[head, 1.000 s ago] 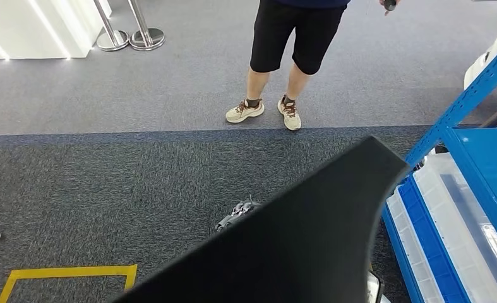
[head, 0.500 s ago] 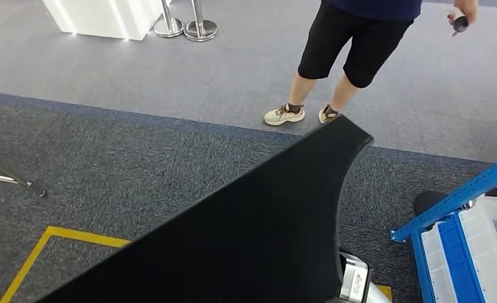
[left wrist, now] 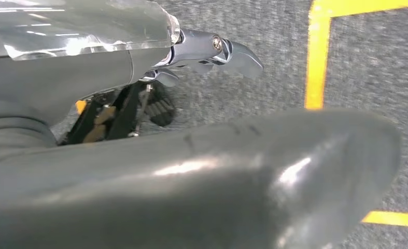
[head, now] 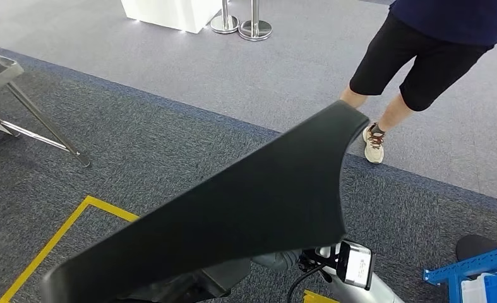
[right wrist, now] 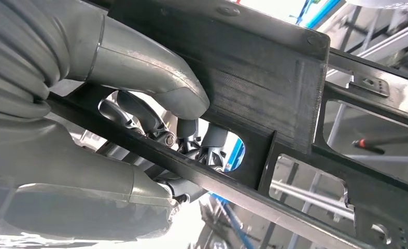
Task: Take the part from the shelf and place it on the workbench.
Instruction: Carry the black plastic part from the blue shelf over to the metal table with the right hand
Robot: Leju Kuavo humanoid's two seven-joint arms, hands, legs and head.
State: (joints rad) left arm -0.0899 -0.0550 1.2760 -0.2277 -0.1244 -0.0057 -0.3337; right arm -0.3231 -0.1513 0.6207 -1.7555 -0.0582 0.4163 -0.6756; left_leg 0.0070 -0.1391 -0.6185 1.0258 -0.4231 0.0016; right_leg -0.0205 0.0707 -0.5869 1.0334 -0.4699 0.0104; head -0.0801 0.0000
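The part (head: 264, 202) is a long black curved panel, held slanting across the head view above the carpet. My left thumb lies close before the left wrist camera, and the panel's ribbed, cut-out underside (right wrist: 264, 67) faces the right wrist camera. My right hand (right wrist: 139, 88) grips a rib of that underside, thumb on one face and fingers behind it. My left hand (left wrist: 191, 52) is not holding the panel, with its fingers out over the carpet. My right forearm (head: 353, 265) shows under the panel's edge.
A person (head: 422, 69) in dark shorts stands at the far right on light carpet. The blue shelf's corner (head: 479, 281) is at the bottom right. Yellow floor tape (head: 62, 233) marks the dark carpet; a metal folding frame (head: 18, 107) stands at left. A white plinth (head: 170, 9) and stanchions (head: 239, 25) are behind.
The whole view has swung left: the blue shelf slid out toward the right edge, the person shifted right, and the metal frame came in at left. The panel stays held.
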